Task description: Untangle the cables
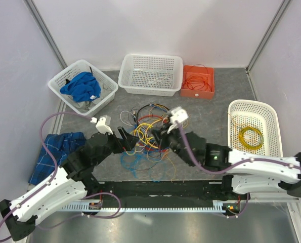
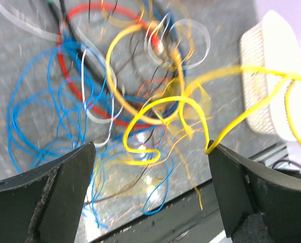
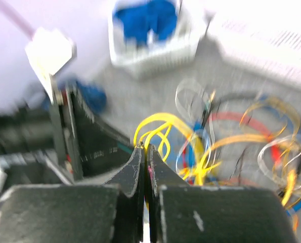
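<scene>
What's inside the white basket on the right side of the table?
A coiled yellow cable lies in the white basket, with a few thin wires beside it. The basket's near end is covered by the right arm, so anything there is hidden.

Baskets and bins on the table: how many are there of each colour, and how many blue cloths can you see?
White baskets: 3
Orange bin: 1
Blue cloths: 2
Total: 6
</scene>
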`<action>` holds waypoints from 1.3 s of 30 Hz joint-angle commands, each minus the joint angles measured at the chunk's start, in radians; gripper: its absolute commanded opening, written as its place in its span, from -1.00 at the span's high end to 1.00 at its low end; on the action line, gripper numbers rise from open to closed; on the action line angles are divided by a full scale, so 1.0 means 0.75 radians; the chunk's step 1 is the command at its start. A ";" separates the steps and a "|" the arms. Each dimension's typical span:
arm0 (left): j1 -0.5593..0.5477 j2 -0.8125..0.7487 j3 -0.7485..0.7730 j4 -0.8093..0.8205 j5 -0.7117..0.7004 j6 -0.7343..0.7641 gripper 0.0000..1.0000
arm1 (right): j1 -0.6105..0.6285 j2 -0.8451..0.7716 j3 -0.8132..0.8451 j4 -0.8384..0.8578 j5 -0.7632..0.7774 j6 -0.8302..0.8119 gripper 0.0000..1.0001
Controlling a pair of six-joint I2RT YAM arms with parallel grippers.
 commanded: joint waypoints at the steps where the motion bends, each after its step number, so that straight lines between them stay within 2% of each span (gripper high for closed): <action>1: -0.004 -0.010 0.137 0.058 -0.126 0.127 -0.97 | 0.005 -0.122 0.138 -0.167 0.219 -0.095 1.00; 7: -0.004 -0.028 0.178 0.168 -0.124 0.254 -0.99 | 0.006 -0.206 0.137 -0.180 0.260 -0.099 1.00; 14: -0.004 -0.124 -0.004 0.540 -0.024 0.295 -0.97 | 0.006 -0.228 0.141 -0.171 0.221 -0.081 1.00; 19: -0.004 -0.036 0.030 0.671 0.048 0.287 -0.94 | 0.006 -0.244 0.130 -0.171 0.196 -0.062 1.00; 24: -0.004 0.062 0.076 0.722 0.201 0.281 -0.93 | 0.008 -0.277 0.124 -0.169 0.192 -0.046 1.00; 29: -0.004 0.080 -0.028 0.896 0.456 0.256 -0.93 | 0.006 -0.296 0.155 -0.153 0.247 -0.052 1.00; 32: -0.004 0.076 -0.082 0.945 0.481 0.211 -0.93 | 0.008 -0.283 0.192 -0.116 0.290 -0.095 1.00; 36: -0.004 0.064 -0.100 0.880 0.430 0.158 -0.89 | 0.006 -0.245 0.312 -0.153 0.500 -0.213 1.00; 39: -0.004 0.048 -0.096 0.751 0.355 0.130 -0.88 | -0.011 -0.224 0.378 -0.145 0.817 -0.340 1.00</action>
